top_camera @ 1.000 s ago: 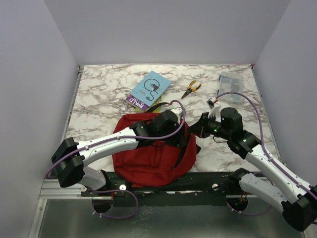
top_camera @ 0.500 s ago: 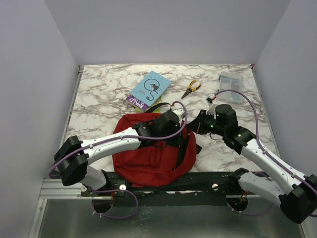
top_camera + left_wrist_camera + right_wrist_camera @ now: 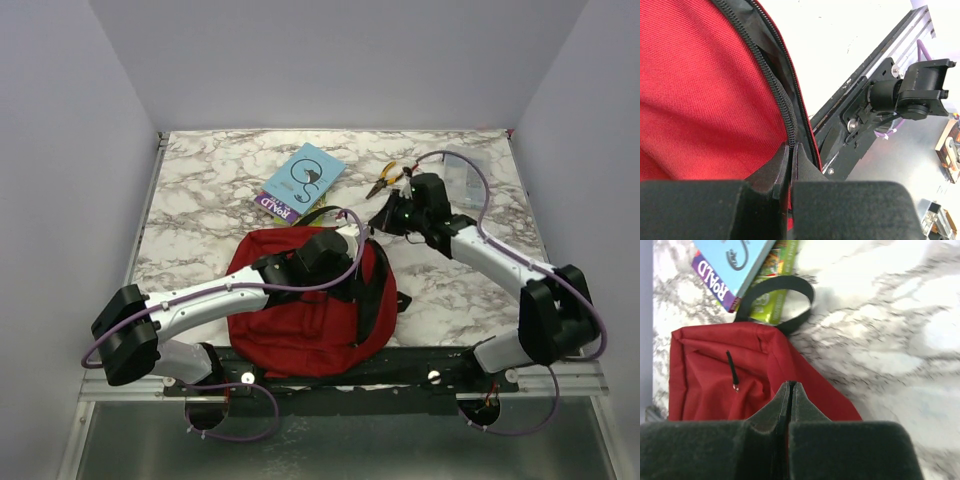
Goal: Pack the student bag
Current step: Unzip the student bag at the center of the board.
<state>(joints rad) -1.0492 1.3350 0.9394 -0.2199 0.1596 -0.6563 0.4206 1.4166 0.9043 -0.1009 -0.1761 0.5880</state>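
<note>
The student bag is a dark red backpack lying flat at the near middle of the table. My left gripper rests on its upper right part. In the left wrist view that gripper is shut on the bag's black zipper edge, which runs straight in between the jaws. My right gripper hovers just beyond the bag's far right corner. The right wrist view shows this gripper shut with nothing held, above the red fabric.
A blue book lies on a green one behind the bag, beside the bag's black handle loop. Yellow-handled pliers and a clear plastic box sit at the far right. The black rail borders the near edge.
My left gripper has shut on the bag's zipper edge. My right arm has swung from the bag's right side down and back toward the pliers, still shut.
</note>
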